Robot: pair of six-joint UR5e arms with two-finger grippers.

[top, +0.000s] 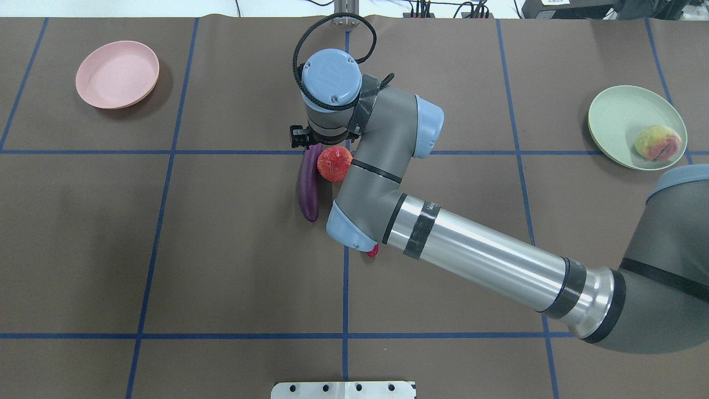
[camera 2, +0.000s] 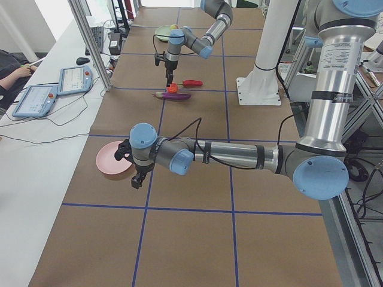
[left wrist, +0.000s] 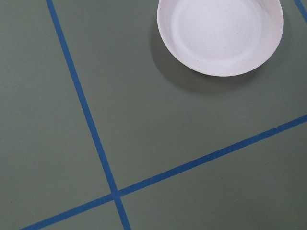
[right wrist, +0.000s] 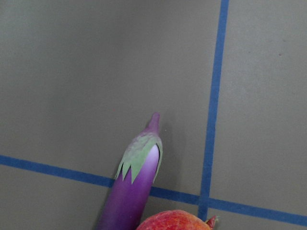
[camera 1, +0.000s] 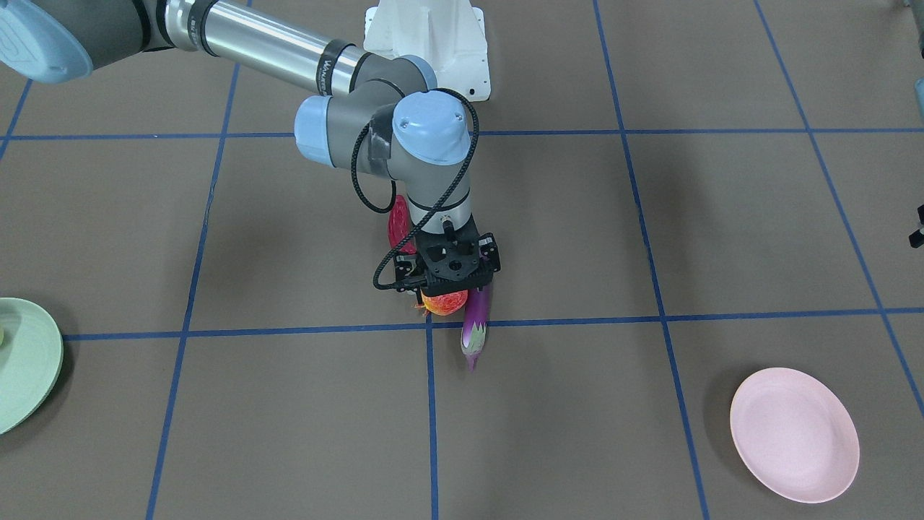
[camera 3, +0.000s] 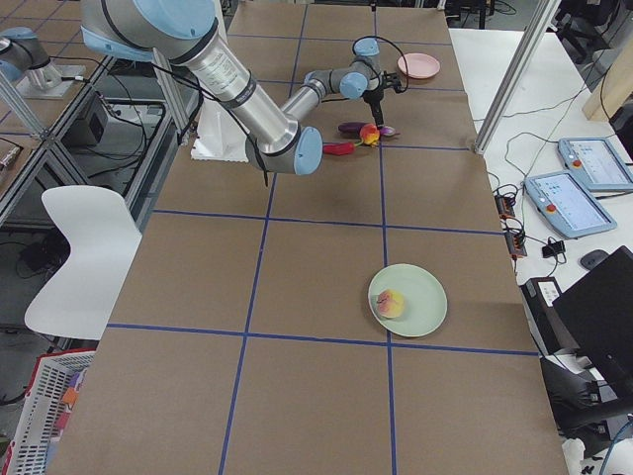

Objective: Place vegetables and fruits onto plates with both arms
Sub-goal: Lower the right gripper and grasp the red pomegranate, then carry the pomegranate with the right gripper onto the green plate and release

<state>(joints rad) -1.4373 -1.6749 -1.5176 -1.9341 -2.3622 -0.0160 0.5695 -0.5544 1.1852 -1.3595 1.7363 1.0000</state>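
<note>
1. Two plates sit well apart in the front-facing view, the shallow round pale mint-green plate [camera 1: 29, 375] at one edge and the shallow round pale pink plate [camera 1: 794, 435] at the other, probably so each arm serves its own side. The black two-finger right gripper [camera 1: 447, 283] hangs directly over the round red-orange pomegranate [camera 1: 444, 303], which lies just beside the long glossy purple eggplant [camera 1: 476, 325]. Its fingers are spread wide open. The wrinkled dark-red chili pepper [camera 1: 398, 224] lies near them, on the robot's side.
2. Overhead, the round yellow-pink peach [top: 658, 142] already rests on the green plate, and no produce shows on the pink one.
3. From the left end, the black left gripper [camera 2: 136, 176] hovers just beside the pink plate. Its finger spacing cannot be judged here.
4. From the right end, the other three items cluster mid-table under the right gripper.
5. The left wrist camera sees only the pink plate and blue tape lines [left wrist: 86, 108] — poised near its drop point, I judge.
6. The right wrist camera looks straight down on the eggplant's calyx and the pomegranate's top — this suits a top-down pick.
</note>
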